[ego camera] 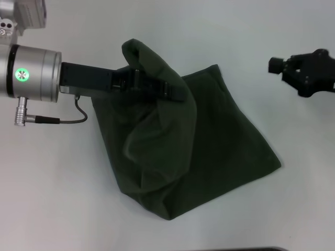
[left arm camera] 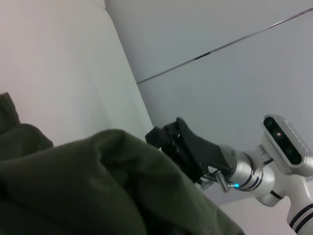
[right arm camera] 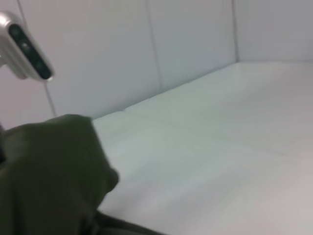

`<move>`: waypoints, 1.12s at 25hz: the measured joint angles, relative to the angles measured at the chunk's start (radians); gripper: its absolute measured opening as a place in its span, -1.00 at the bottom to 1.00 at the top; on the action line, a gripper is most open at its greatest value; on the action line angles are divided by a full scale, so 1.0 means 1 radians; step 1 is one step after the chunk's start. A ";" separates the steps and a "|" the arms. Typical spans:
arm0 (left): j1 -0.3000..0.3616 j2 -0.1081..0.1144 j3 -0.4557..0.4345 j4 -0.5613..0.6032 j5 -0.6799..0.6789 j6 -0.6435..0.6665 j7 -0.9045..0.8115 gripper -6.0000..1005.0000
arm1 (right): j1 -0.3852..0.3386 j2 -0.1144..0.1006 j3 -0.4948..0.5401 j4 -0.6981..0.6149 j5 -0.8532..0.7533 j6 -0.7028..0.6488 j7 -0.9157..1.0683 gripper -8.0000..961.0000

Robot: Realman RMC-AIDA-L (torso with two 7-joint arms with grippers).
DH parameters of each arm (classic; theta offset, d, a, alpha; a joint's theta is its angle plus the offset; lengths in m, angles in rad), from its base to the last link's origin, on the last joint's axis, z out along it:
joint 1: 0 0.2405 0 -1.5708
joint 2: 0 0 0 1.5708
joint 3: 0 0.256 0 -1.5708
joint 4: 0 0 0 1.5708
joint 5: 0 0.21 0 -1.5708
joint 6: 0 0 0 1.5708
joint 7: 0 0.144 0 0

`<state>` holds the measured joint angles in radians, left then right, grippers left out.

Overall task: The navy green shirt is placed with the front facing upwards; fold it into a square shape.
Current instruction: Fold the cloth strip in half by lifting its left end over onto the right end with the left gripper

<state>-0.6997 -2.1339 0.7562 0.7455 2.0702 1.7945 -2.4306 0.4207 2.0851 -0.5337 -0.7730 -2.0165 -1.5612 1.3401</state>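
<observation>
The navy green shirt (ego camera: 220,136) lies partly folded on the white table; its print and neck are hidden. My left gripper (ego camera: 175,92) reaches in from the left over the shirt's middle. It is shut on a fold of the cloth (ego camera: 144,57), which it holds raised so that the cloth drapes over the fingers and hangs down to the front. The raised cloth fills the near part of the left wrist view (left arm camera: 98,186) and shows in the right wrist view (right arm camera: 49,171). My right gripper (ego camera: 277,65) hovers empty at the far right, apart from the shirt; it also shows in the left wrist view (left arm camera: 168,139).
The white table (ego camera: 47,198) runs all around the shirt. Pale walls stand behind the table (right arm camera: 195,44). A dark edge (ego camera: 235,249) shows at the table's front.
</observation>
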 joint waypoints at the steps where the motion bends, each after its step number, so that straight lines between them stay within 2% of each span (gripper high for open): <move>1: 0.000 -0.001 0.003 0.000 0.000 -0.002 0.000 -0.76 | -0.001 0.000 0.014 0.001 0.000 0.006 -0.022 -0.98; 7: 0.000 -0.012 0.013 0.000 0.001 -0.030 0.007 -0.76 | -0.008 0.001 0.063 0.005 0.001 0.032 -0.095 -0.98; 9: -0.005 -0.016 0.023 0.000 0.000 -0.038 0.008 -0.76 | -0.007 0.001 0.067 0.005 0.001 0.032 -0.097 -0.62; 11: -0.015 -0.024 0.028 -0.005 -0.003 -0.040 0.008 -0.76 | -0.005 0.001 0.068 0.005 0.001 0.032 -0.097 -0.58; 15: -0.034 -0.026 0.026 -0.052 -0.011 -0.048 0.011 -0.76 | -0.002 0.001 0.068 0.009 0.001 0.037 -0.098 -0.51; 16: -0.048 -0.025 0.020 -0.095 -0.018 -0.047 0.027 -0.76 | -0.002 0.001 0.069 0.009 0.001 0.039 -0.098 -0.52; 18: -0.053 -0.025 0.017 -0.107 -0.020 -0.047 0.036 -0.76 | -0.002 0.001 0.070 0.011 0.002 0.042 -0.098 -0.52; 26: -0.053 -0.015 0.010 -0.114 -0.023 -0.091 0.029 -0.76 | 0.004 0.001 0.068 0.021 0.003 0.050 -0.098 -0.52; 28: -0.054 -0.015 0.008 -0.113 -0.024 -0.094 0.025 -0.62 | 0.004 0.001 0.069 0.021 0.003 0.051 -0.098 -0.52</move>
<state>-0.7533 -2.1490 0.7643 0.6324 2.0462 1.7006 -2.4053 0.4249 2.0861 -0.4646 -0.7517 -2.0130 -1.5100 1.2424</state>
